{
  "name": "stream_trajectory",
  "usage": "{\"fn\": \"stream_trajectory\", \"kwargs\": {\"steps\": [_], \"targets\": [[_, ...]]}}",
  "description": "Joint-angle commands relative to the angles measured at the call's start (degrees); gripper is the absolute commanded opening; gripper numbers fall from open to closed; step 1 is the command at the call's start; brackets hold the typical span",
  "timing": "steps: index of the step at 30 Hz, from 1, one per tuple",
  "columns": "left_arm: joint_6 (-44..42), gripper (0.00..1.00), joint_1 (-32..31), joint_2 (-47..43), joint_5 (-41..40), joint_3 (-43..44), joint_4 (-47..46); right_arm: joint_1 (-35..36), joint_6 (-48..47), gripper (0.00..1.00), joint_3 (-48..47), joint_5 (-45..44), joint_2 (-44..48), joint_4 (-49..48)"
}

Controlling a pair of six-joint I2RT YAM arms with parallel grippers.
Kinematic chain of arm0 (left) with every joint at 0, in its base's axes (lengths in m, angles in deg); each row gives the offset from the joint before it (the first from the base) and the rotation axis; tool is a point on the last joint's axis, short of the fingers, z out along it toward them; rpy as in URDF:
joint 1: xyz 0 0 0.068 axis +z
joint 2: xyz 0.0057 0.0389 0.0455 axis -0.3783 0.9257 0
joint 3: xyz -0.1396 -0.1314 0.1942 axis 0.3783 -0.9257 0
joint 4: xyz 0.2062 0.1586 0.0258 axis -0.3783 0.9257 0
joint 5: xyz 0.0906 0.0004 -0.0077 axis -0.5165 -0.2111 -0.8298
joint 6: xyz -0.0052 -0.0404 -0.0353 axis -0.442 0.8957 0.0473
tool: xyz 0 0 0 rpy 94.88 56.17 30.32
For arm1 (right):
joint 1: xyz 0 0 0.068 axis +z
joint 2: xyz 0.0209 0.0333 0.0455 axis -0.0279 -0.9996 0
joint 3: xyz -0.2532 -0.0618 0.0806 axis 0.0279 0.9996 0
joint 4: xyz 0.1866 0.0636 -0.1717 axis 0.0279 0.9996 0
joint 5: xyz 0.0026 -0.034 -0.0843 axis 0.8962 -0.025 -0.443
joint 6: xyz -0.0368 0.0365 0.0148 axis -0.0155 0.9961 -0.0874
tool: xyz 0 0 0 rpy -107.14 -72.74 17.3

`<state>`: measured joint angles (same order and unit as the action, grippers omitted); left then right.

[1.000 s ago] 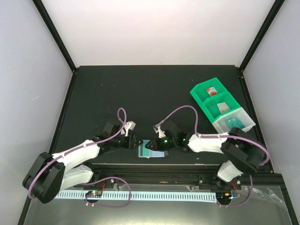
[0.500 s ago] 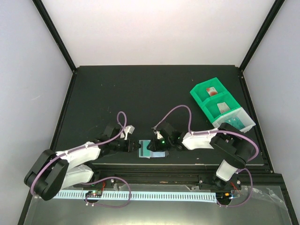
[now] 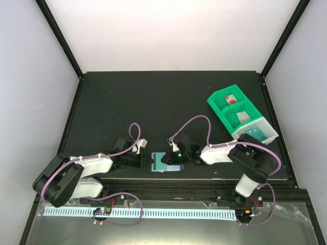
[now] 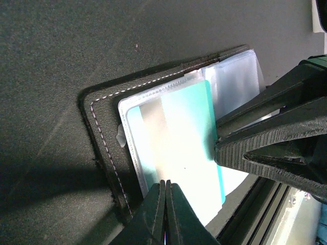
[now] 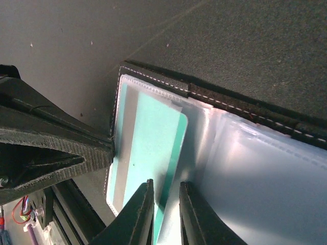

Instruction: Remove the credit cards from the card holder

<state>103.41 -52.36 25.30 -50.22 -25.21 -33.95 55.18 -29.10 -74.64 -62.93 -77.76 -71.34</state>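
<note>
The card holder (image 3: pixel 165 165) lies open on the black table near the front edge, clear sleeves facing up. A teal-green credit card (image 3: pixel 159 160) sits in its left sleeve. My left gripper (image 3: pixel 148 159) is at the holder's left edge. In the left wrist view it (image 4: pixel 166 185) is shut, its tips over the teal card (image 4: pixel 184 127) in the holder (image 4: pixel 102 127). My right gripper (image 3: pixel 175 157) is over the holder's middle. In the right wrist view it (image 5: pixel 166 188) is narrowly open, its jaws either side of the teal card's (image 5: pixel 150 138) right edge.
Two green bins (image 3: pixel 228 100) (image 3: pixel 241 117) and a clear bin (image 3: pixel 255 132) stand at the right; one holds a red card (image 3: pixel 231 100), the clear one a teal card. The table's front rail (image 3: pixel 204 179) runs just below the holder.
The left arm has pulled in and lowered, its gripper reaching the holder's left edge. The right gripper has stayed over the holder. The holder has stayed in place.
</note>
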Motion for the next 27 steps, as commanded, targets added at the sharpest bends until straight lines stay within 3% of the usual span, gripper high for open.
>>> {"fn": "stream_trajectory", "kwargs": {"steps": [1,8,22,27], "targets": [[-0.3,0.02,-0.3,0.0,-1.6,-0.6,-1.2,-0.7,1.5,0.18,1.4,0.0,-1.2,-2.3],[-0.2,0.02,-0.6,-0.1,-2.3,-1.2,-1.1,-2.5,5.8,0.17,4.6,3.4,-2.8,-11.1],[-0.5,0.01,-0.9,1.7,-2.6,-0.5,-1.7,-3.6,7.5,0.01,5.5,7.4,-4.6,-16.7],[-0.9,0.02,-0.9,1.7,-3.1,0.5,0.3,-4.0,6.2,0.01,5.9,8.1,-4.0,-17.6]]}}
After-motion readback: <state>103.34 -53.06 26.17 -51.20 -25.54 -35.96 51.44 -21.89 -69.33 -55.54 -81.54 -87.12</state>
